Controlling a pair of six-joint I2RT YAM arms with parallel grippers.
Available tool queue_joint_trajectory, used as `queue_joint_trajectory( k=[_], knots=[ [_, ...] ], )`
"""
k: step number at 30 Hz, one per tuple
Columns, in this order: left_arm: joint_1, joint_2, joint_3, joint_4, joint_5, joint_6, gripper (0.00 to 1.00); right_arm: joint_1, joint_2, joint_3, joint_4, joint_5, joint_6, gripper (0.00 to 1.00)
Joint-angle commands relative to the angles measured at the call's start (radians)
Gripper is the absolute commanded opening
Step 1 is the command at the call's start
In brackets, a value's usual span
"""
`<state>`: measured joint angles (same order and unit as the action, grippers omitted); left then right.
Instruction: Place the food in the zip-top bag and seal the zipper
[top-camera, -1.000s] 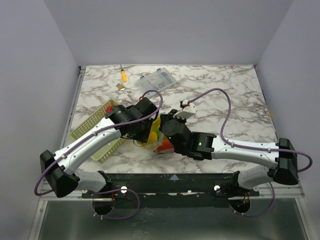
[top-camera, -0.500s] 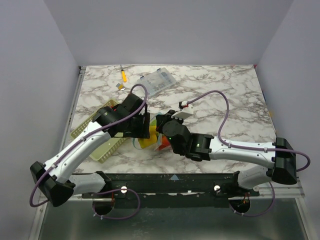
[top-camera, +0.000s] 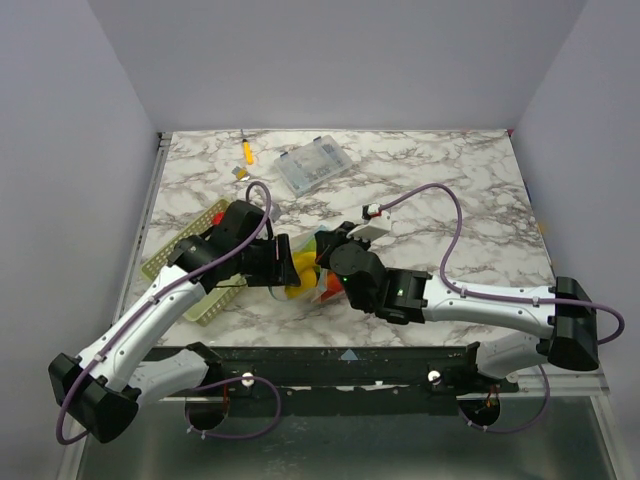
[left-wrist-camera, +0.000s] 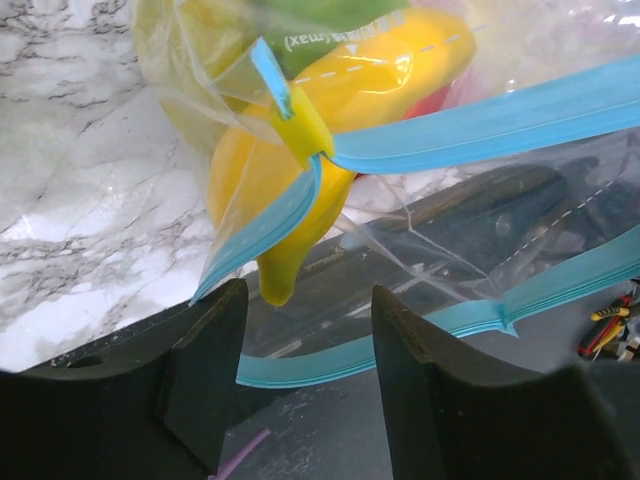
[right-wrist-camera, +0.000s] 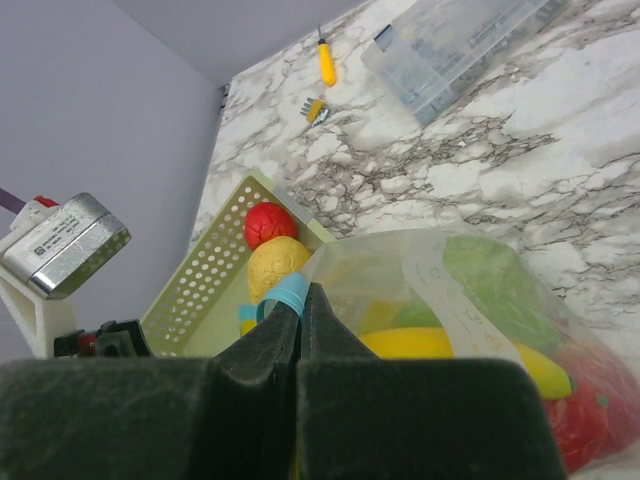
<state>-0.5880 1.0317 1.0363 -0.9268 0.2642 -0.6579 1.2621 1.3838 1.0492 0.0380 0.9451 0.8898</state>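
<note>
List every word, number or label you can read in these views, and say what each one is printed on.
"(max)": printed on the clear zip-top bag, beside a dashed line; it appears upside down in the left wrist view.
White panel on the bag: no writing can be made out.
Grey module at the left of the right wrist view: marks too small to read.
Nothing else is legible.

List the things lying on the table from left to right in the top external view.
Perforated basket → orange-handled tool → clear compartment box. The zip-top bag is left out because it overlaps the box from left to right.
</note>
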Motion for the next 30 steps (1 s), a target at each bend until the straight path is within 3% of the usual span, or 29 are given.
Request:
queue_joint_trajectory(
  k=[1,5,14,20,27,30],
  knots=[
    [0.008,0.0,-0.024,0.105,0.058,0.055,0.5,0.004,-0.03,-0.008,0.053,0.014,0.02,0.01],
    [0.004,-0.012,-0.042,0.187,0.045,0.093,0.45,0.004,-0.023,-0.002,0.053,0.007,0.017,0.01],
    [-0.062,0.053,-0.005,0.158,-0.086,0.206,0.47,0.004,-0.017,0.011,0.052,-0.002,0.009,0.01],
    [-0.119,0.026,-0.016,0.223,-0.187,0.292,0.33,0.005,-0.013,0.011,0.051,-0.01,0.011,0.01],
    [-0.144,-0.047,-0.054,0.237,-0.221,0.31,0.45,0.004,-0.04,0.002,0.048,-0.013,0.026,0.01],
    [-0.144,-0.055,-0.091,0.243,-0.234,0.309,0.45,0.004,-0.053,-0.008,0.049,-0.016,0.043,0.01]
  ],
)
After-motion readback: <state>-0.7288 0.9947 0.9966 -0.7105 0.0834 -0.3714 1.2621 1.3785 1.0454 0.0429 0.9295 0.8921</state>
